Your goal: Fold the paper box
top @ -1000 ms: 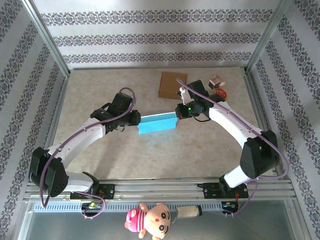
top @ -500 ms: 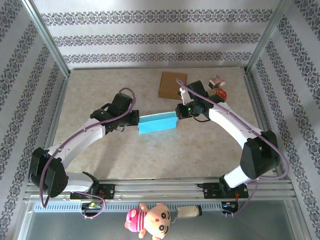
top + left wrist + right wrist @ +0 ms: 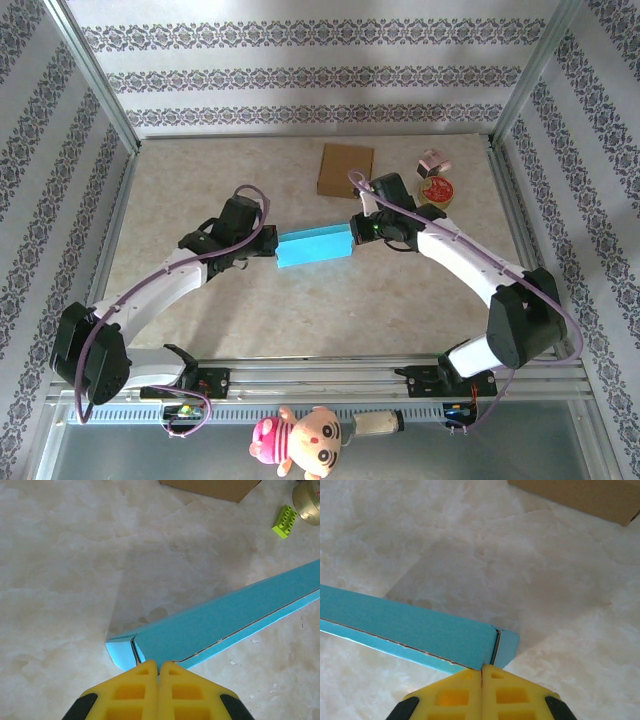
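Fold step | left claw clamped tight on paper box end | right claw clamped on opposite end | I should move both evenly, no twist.

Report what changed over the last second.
The left fingers closed fully on the blue box's left end. Both arms sank slightly toward the near edge; the right one uncovered the round tin. The box, the brown cardboard and the right fingers' pinch stayed as they were.

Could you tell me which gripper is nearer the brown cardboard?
Right. The right gripper sits close in front of the cardboard; the left gripper grips the other end of the blue box, farther left.
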